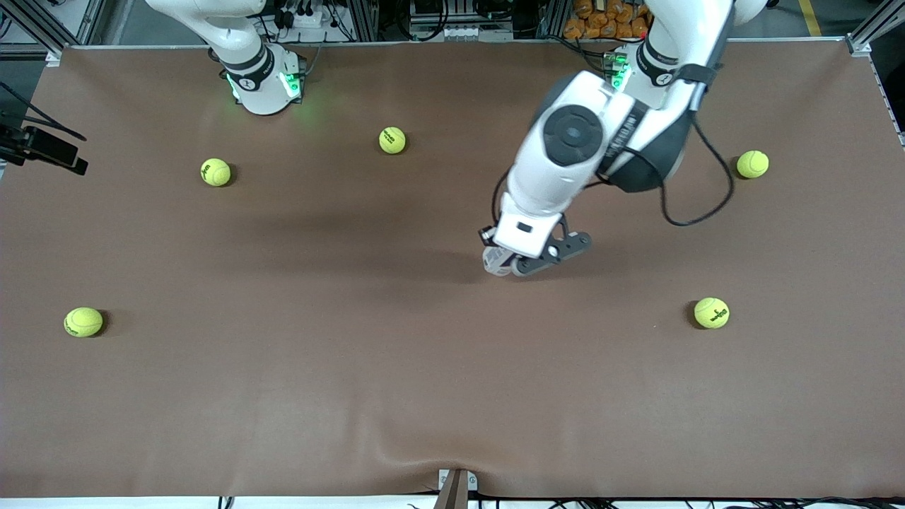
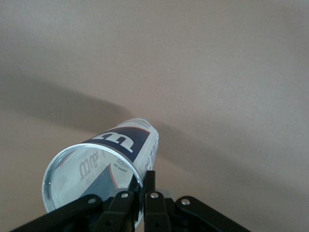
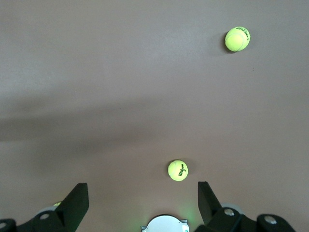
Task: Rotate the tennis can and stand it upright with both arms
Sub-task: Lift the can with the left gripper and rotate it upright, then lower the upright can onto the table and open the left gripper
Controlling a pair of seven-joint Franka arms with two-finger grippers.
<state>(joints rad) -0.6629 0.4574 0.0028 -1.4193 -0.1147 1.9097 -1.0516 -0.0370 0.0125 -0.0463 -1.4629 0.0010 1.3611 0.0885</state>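
Surface: we are seeing a wide brown cloth-covered surface (image 1: 297,396).
Arms: we are watching the left arm reaching over mid-surface; the right arm is waiting, pulled up near its base.
Tennis can: the clear plastic tennis can (image 2: 104,162) with white and navy label is hanging tilted over mid-surface.
Left jaws (image 2: 143,189): they are clamping tight on the can's rim.
Right jaws (image 3: 143,203): they are standing wide apart, gripping nothing.
Balls: five yellow-green tennis balls (image 1: 392,140) are lying scattered, well apart.
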